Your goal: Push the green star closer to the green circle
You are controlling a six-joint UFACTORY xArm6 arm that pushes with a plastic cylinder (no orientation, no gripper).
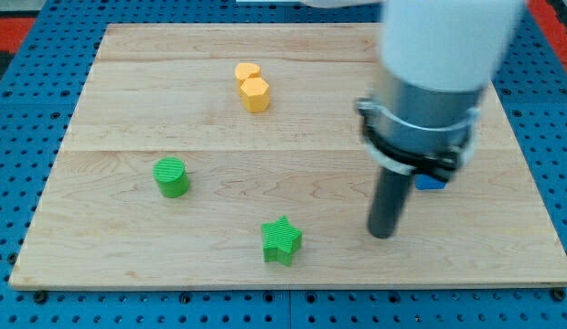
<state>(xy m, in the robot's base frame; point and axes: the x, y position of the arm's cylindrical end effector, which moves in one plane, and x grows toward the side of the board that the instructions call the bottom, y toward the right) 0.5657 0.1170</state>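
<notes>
- Nearest the camera, close to the bottom edge of the bench (128,238), the green star (282,240) is seen lying flat and untouched.
- Up and toward the view's left of the star, the green circle (172,176) is found, apart from it with bare wood between.
- No pincer is fitted to this arm, so nothing can be reported as spread or pressed together; only a dark rod is carried, and my tip (382,235) is set down on the view's right of the star, near it but not touching.
- The step in hand is judged to be the approach: the tip is placed on the side of the star away from the circle, and no contact has been made yet.
- For the next move, a push toward the view's left and slightly upward is called for; the tip would probably need to be brought a little lower in the view first, so that the star is driven along the line to the circle and not merely sideways.
- A yellow block (252,88), seemingly two pieces set together, is left near the view's top, well clear of that path.
- A blue block (432,181) is mostly hidden behind the arm's body, and its shape cannot be made out.
</notes>
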